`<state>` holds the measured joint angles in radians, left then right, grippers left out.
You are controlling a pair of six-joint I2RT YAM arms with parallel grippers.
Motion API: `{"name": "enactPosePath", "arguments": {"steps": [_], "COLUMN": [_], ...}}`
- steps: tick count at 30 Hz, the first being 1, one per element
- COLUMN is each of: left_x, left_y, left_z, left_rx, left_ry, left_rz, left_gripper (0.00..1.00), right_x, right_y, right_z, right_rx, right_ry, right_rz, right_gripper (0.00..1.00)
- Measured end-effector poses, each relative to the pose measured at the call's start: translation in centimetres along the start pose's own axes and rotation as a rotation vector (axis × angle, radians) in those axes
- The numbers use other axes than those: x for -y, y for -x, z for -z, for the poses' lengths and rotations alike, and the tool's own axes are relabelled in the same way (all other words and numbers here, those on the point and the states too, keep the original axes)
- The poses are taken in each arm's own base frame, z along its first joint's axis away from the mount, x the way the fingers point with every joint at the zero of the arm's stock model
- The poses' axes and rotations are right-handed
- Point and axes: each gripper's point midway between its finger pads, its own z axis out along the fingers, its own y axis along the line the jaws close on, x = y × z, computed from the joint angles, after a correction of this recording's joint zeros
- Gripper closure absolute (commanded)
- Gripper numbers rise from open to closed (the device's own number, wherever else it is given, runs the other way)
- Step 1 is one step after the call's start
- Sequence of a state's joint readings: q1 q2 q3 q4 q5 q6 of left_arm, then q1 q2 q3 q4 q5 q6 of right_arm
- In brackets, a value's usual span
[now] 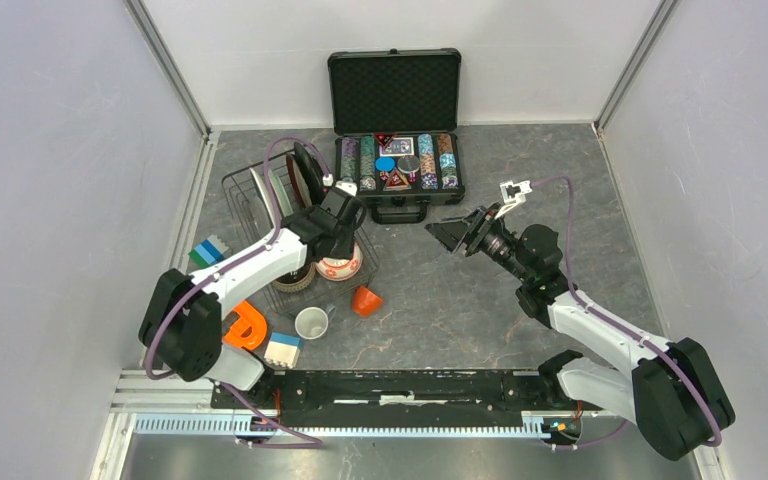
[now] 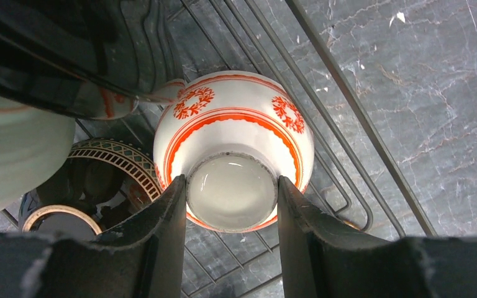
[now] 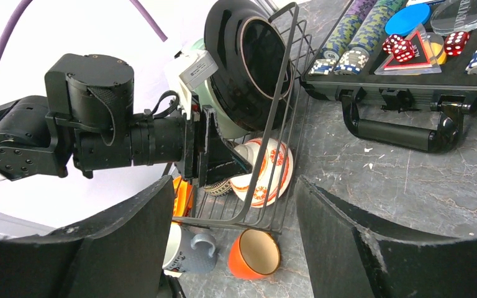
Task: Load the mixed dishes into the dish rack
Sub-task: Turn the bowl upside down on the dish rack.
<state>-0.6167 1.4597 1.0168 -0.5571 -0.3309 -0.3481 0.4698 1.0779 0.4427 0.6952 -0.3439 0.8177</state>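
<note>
Inside dish rack (image 1: 245, 205), left claw (image 2: 231, 181) is gripping red-patterned bowl (image 2: 236, 118) by its foot; right claw (image 1: 452, 236) is hanging wide open.

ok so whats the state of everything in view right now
left gripper: shut on the red-patterned bowl's foot ring
red-patterned bowl: gripped, upside down inside the dish rack
dish rack: partly loaded
plates: standing on edge in the rack
orange cup: lying on its side outside the rack
white mug: upright outside the rack
poker chip case: lid open
right gripper: open, empty
</note>
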Motion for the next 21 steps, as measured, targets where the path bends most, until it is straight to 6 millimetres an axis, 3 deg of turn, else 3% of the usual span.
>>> {"name": "enactPosePath", "arguments": {"steps": [4,7,9,12,14,17,21], "left_x": [-0.3,-0.4,-0.4,-0.6,-0.6,-0.7,-0.8], "left_y": [0.4,0.7,1.0,1.2,1.3,1.3,1.4], "left_z": [-0.5,-0.8,-1.0,-1.2,-1.2,-1.2,-1.2], "left_rx": [0.009,0.012,0.018,0.026,0.028,0.029,0.033], "left_ry": [0.015,0.028,0.039,0.047,0.050,0.054,0.059], "left_rz": [0.010,0.011,0.013,0.017,0.017,0.017,0.018], "left_gripper": [0.82,0.86,0.78,0.76,0.64,0.63,0.39], "right_x": [-0.1,-0.2,-0.2,-0.3,-0.3,-0.3,-0.3], "right_y": [0.0,0.0,-0.1,-0.1,-0.1,-0.1,-0.1], "right_z": [0.0,0.1,0.2,0.2,0.2,0.2,0.3], "right_rx": [0.001,0.003,0.001,-0.003,-0.003,-0.001,0.000], "right_ry": [0.005,0.008,0.010,0.015,0.015,0.018,0.018], "right_rz": [-0.001,-0.002,-0.004,-0.004,-0.004,-0.003,-0.004], "right_gripper": [0.25,0.25,0.25,0.25,0.25,0.25,0.25]}}
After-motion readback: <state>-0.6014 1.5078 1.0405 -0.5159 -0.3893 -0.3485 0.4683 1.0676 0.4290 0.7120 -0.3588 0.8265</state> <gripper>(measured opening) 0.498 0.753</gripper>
